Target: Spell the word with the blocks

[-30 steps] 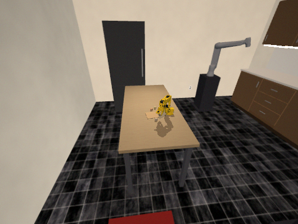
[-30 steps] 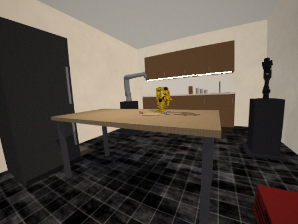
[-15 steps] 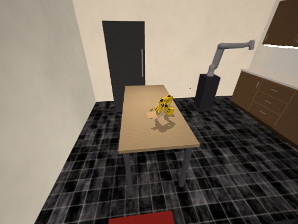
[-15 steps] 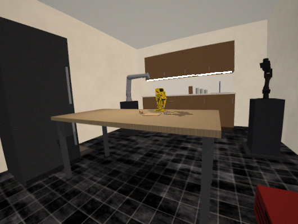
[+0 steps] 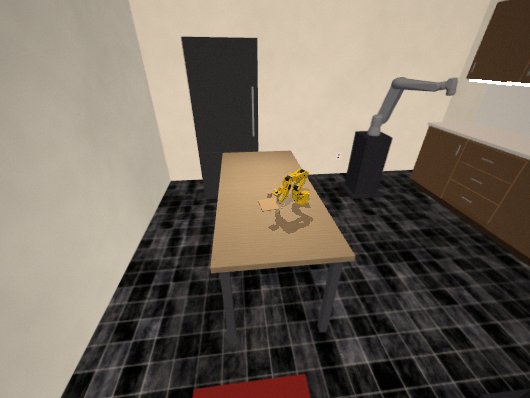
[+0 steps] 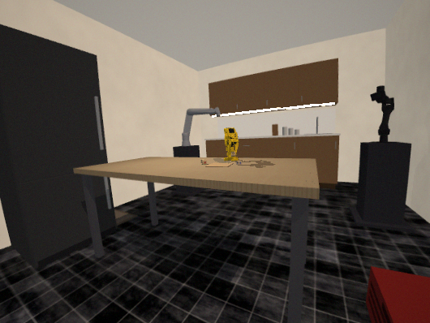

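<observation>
My small yellow arm (image 5: 295,186) stands on the wooden table and bends down to the left, over the near edge of the tan mat (image 5: 268,204). My gripper (image 5: 278,198) is up in the air; the letter blocks are too small to read their letters. In the exterior view the arm (image 6: 230,145) stands upright behind the mat (image 6: 219,165), with the gripper (image 6: 233,159) high above the table. Small blocks (image 6: 203,161) lie on the table just left of the mat. Another small block (image 6: 239,162) lies to the right of the arm.
The wooden table (image 5: 272,215) stands in a kitchen with a dark tiled floor. A black fridge (image 5: 220,107) is behind its far end. A grey arm on a black pedestal (image 5: 368,160) stands off to the right, well away from the table.
</observation>
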